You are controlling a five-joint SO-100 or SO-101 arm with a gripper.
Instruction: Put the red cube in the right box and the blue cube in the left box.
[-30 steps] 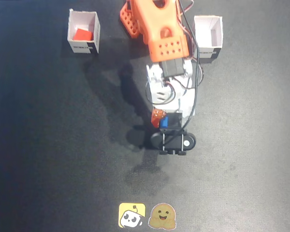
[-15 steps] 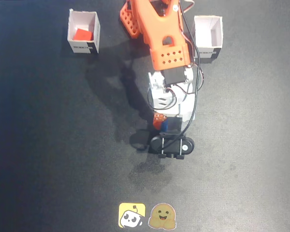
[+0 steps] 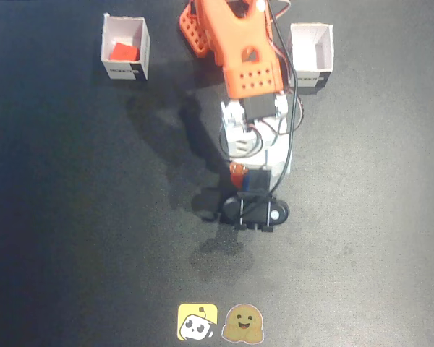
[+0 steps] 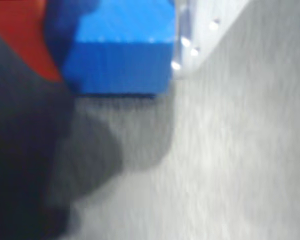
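Observation:
The blue cube (image 4: 120,50) fills the top of the wrist view. It sits between an orange-red finger (image 4: 15,35) on its left and a pale finger (image 4: 205,25) on its right, both against its sides. My gripper (image 4: 115,60) is shut on it, low over the dark mat, with its shadow just below. In the fixed view the gripper (image 3: 250,211) is at mid-table and hides the blue cube. The red cube (image 3: 123,52) lies inside the white box (image 3: 110,43) at the upper left. The white box (image 3: 324,52) at the upper right holds nothing that I can see.
The orange arm (image 3: 246,58) reaches down from the top centre, between the two boxes. Two stickers, one yellow (image 3: 197,322) and one brown (image 3: 244,323), lie at the mat's bottom edge. The black mat (image 3: 72,217) covers the whole table.

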